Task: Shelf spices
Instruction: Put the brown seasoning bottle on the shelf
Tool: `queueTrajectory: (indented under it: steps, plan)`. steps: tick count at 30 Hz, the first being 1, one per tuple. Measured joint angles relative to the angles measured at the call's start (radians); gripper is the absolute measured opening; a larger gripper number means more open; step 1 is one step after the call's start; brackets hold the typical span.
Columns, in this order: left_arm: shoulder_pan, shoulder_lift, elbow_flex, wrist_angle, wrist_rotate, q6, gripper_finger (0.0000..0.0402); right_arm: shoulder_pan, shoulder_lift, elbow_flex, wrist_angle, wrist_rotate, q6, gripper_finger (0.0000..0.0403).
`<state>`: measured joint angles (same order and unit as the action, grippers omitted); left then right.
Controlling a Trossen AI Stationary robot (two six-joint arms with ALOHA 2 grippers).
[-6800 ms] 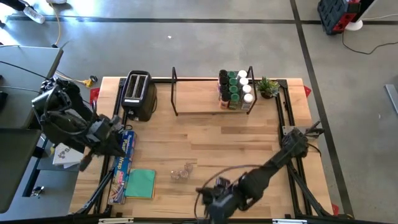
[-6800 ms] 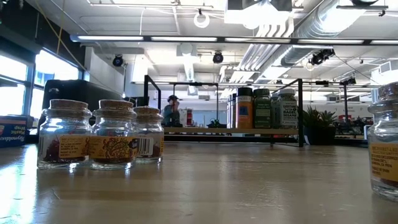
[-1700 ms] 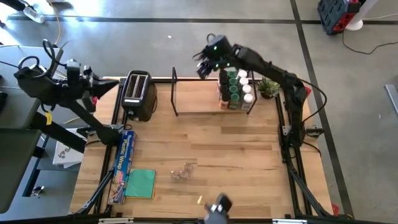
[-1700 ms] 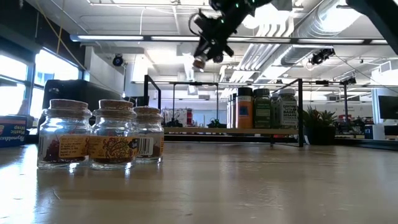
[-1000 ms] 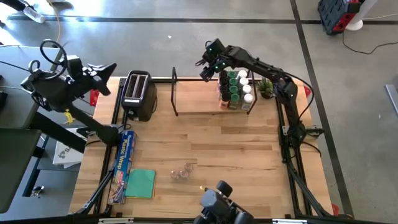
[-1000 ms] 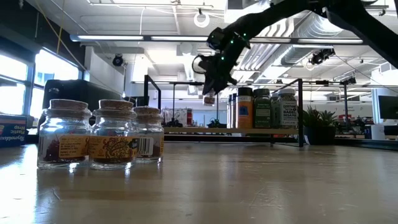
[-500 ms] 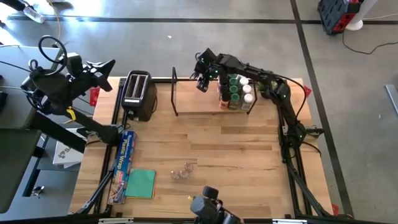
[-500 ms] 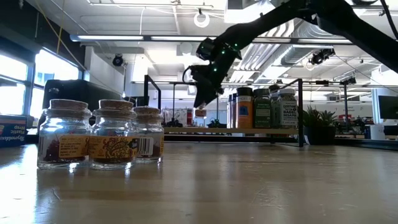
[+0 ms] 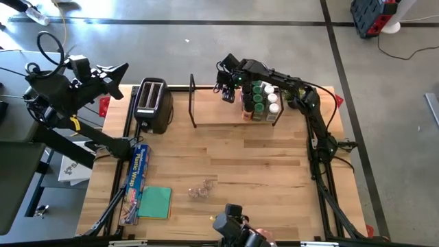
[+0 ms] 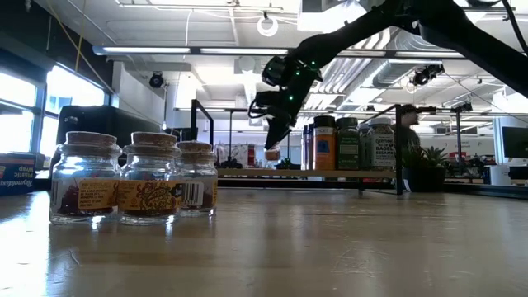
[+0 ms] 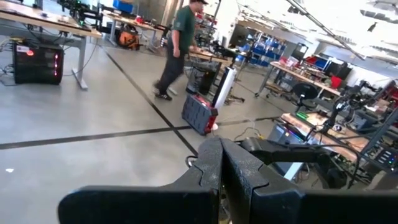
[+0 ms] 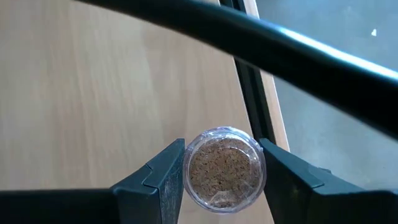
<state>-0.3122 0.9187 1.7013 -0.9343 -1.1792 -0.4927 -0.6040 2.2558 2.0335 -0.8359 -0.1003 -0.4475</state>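
Note:
My right gripper [image 9: 227, 90] is over the shelf [image 9: 216, 111], just left of the spices [image 9: 260, 99] grouped at its right end. It is shut on a small clear glass jar with a cork lid [image 12: 224, 168]. In the low view the jar [image 10: 271, 153] hangs a little above the shelf board [image 10: 330, 174]. Three more cork-lidded jars [image 9: 200, 190] stand on their bases on the table near its front edge. My left gripper [image 11: 221, 168] is shut on nothing, raised and level beyond the table's left edge [image 9: 113, 72]. My right gripper pinches the jar's round glass wall [image 12: 186, 171] between its two fingers [image 12: 163, 177], one on each side, just under the cork top. The fingers come from above, slanting down. The jar stays upright, cork up, and looks clear of the board.
A black wire upright of the shelf [image 12: 280, 56] runs close behind the held jar. A toaster [image 9: 152, 104] stands left of the shelf and a potted plant [image 9: 296, 96] to its right. A box of wrap [image 9: 137, 180] and a green cloth [image 9: 156, 202] lie near the front left.
My right gripper has come down toward the shelf board with the jar, drifting a little toward the table's left, and its wrist has rolled. The jar stays in its fingers, now level with the standing spices.

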Motion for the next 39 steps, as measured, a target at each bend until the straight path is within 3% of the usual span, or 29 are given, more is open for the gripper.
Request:
queueTrajectory:
  steps: [19, 27, 32, 39]
  plan:
    - [0.0, 0.022, 0.0, 0.006, 0.053, 0.0, 0.0003, -0.007, 0.028, 0.0, -0.047, 0.047, 0.012, 0.0178]
    - [0.0, 0.021, 0.0, 0.006, 0.074, 0.005, 0.0003, -0.011, 0.03, 0.0, -0.05, 0.051, 0.077, 0.0227]
    - [0.0, 0.021, 0.0, 0.006, 0.075, 0.006, 0.0003, -0.011, 0.03, 0.0, -0.039, 0.123, 0.08, 0.0264]
    - [0.0, 0.021, 0.0, 0.006, 0.095, 0.007, 0.0003, -0.011, 0.03, 0.0, -0.043, 0.173, 0.08, 0.027]
